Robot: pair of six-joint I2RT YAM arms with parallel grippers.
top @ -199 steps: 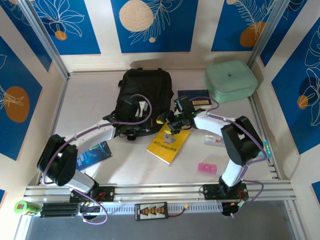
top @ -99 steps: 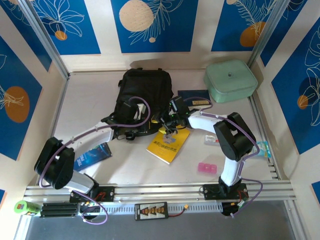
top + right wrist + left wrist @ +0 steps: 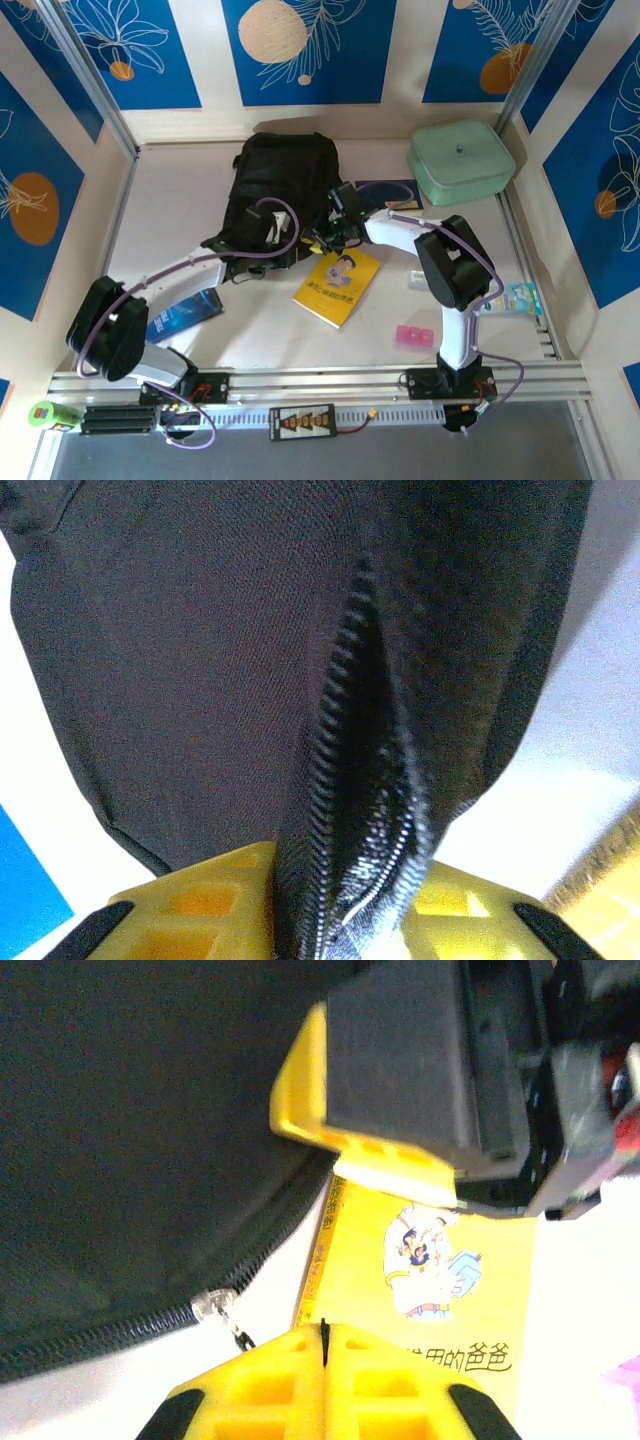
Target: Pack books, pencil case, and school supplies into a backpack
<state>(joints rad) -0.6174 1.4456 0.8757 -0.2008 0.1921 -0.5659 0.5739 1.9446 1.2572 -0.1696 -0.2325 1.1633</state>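
From the backpack (image 3: 285, 185), I see the paperback (image 3: 338, 285) just in front to the right, a thin book (image 3: 400, 189) beside its right edge, the padded case (image 3: 460, 160) further right, and another book (image 3: 185, 312) in front to the left.

A black backpack (image 3: 285, 175), a yellow book (image 3: 340, 288) (cartoon figure on its cover), a pink block (image 3: 414, 336), a mint-green case (image 3: 460, 160).

The large black soft backpack (image 3: 200, 630) is matt, coarse-woven cloth with a shinier toothed zip (image 3: 340, 705); the yellow paperback book (image 3: 420, 1260) has a smooth paper cover.
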